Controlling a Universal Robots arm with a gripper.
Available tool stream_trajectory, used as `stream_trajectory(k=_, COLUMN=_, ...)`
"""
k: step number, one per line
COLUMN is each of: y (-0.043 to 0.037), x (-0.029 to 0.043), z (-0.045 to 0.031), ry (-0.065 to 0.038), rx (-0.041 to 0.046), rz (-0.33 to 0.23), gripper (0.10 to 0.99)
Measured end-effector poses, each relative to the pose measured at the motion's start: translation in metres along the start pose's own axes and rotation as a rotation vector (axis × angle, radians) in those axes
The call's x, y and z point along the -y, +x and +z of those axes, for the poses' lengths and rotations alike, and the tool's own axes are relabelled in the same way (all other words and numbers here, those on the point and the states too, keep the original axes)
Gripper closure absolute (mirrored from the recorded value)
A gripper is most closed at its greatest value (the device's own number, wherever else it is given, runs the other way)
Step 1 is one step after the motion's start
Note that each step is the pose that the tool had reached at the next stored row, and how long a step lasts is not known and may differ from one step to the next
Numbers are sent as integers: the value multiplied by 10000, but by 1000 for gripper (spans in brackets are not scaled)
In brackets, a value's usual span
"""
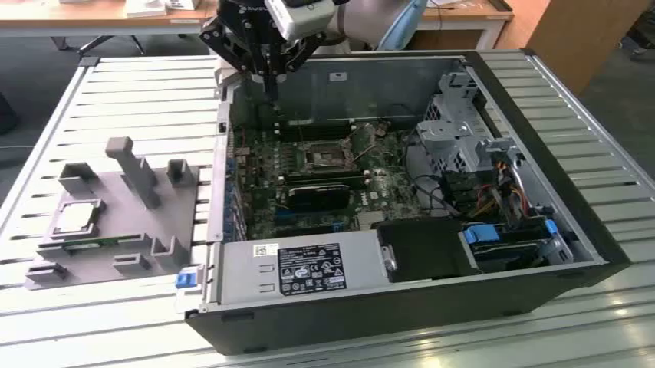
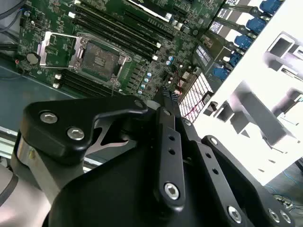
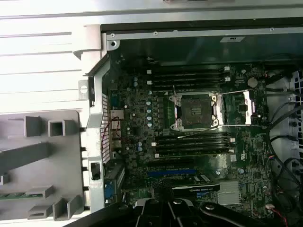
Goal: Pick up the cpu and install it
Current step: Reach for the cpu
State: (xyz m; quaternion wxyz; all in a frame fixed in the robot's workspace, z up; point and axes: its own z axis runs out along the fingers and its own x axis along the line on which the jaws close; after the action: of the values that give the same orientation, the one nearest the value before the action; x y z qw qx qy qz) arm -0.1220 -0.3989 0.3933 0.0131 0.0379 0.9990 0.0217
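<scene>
At the exterior view's left, the cpu [image 1: 79, 217] lies flat, silver lid up, on the grey fixture [image 1: 128, 218], just beside the green memory stick [image 1: 100, 241] and well apart from the arm. Treat it as light, thin and stiff. The smooth metal top probably gives little friction and the underside is likely delicate, so your best hold is across two opposite edges, squeezing gently and keeping it level. I can't tell how much of those edges the fixture's seat leaves free. Further right, the gripper [image 1: 271, 90] hangs over the left part of the open computer case [image 1: 573, 230]. Its fingers [image 2: 163, 106] look pressed together with nothing between them. Right again, inside the case, the processor socket [image 3: 195, 109] on the motherboard [image 1: 307, 192] stands bare, with its metal retaining frame swung open beside it.
</scene>
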Motion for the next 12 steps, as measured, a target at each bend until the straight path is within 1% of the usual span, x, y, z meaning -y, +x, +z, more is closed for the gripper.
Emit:
stream_trajectory(k=7, y=1, x=0, z=0, ry=0, rx=0, rz=0, gripper=980)
stream_trajectory(k=12, y=18, x=1, z=-1, ry=0, rx=0, rz=0, gripper=980)
